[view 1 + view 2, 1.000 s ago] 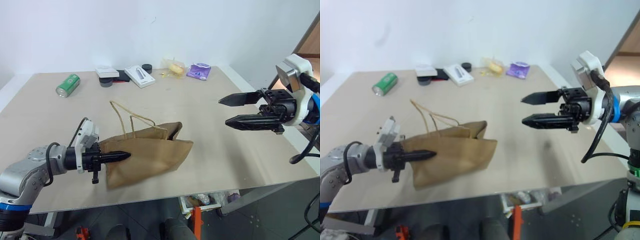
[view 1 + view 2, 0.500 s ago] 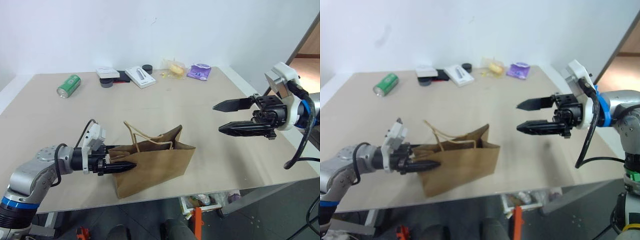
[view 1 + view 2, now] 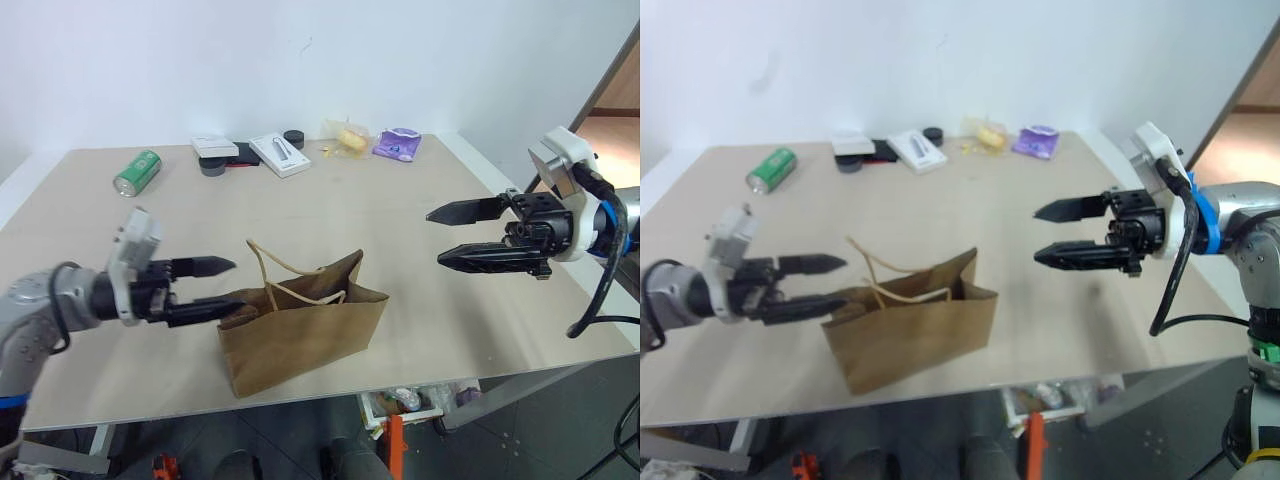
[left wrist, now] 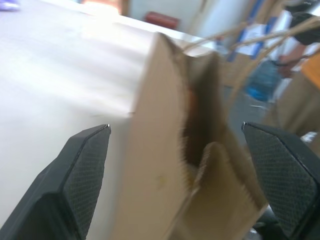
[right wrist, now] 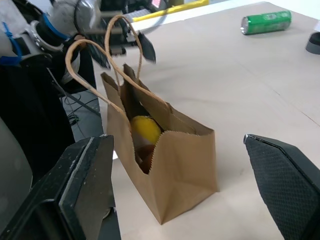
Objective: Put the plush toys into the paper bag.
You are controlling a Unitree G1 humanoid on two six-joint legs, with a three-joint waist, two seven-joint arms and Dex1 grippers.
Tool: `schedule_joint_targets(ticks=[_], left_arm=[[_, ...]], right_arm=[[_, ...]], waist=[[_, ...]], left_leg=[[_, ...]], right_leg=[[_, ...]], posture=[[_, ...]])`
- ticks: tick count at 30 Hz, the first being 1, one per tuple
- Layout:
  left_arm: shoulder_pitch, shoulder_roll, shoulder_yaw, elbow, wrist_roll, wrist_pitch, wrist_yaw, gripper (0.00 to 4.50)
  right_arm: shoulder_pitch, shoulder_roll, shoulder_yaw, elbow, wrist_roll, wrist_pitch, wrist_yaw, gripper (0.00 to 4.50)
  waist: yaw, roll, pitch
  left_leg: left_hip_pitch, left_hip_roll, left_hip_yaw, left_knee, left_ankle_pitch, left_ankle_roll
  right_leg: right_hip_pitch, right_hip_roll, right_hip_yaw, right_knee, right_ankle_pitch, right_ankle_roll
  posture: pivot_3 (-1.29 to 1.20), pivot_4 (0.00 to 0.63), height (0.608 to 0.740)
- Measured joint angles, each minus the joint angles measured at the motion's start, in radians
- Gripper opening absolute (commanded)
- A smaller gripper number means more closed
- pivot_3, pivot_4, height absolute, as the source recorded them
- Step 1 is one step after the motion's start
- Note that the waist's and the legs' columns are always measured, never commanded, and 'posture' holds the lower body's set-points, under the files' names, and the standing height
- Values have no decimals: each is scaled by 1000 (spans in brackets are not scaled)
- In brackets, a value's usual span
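Observation:
The brown paper bag (image 3: 305,325) stands upright near the table's front edge, mouth open and loop handles (image 3: 268,262) raised. In the right wrist view a yellow plush toy (image 5: 145,128) sits inside the paper bag (image 5: 185,165), with a darker brown shape (image 5: 143,151) under it that I cannot identify. My left gripper (image 3: 238,284) is open just left of the bag's top edge and holds nothing. In the left wrist view its fingers (image 4: 82,175) flank the bag's near end (image 4: 165,165). My right gripper (image 3: 434,238) hovers open and empty above the table, right of the bag.
Along the table's far edge lie a green can (image 3: 137,171), white boxes (image 3: 279,153), a black roll (image 3: 293,137), a clear packet with yellow contents (image 3: 350,136) and a purple packet (image 3: 398,143). The table's front edge (image 3: 330,392) runs just below the bag.
The bag went from lying on its side to standing upright. My left gripper opened, let go of the bag and moved left and up. The right gripper stayed open, nearly still.

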Motion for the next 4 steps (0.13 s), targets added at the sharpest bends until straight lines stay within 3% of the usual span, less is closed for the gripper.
schedule_joint_targets(ticks=[4], left_arm=[[16,42,28,124,102,-64,13,4356]], right_arm=[[18,21,18,21,-60,-22,-91,4500]], waist=[[-1,0,-1]], left_leg=[[1,0,0,-1,0,0]], right_leg=[[0,0,0,1,0,-1]], posture=[[0,0,740]])
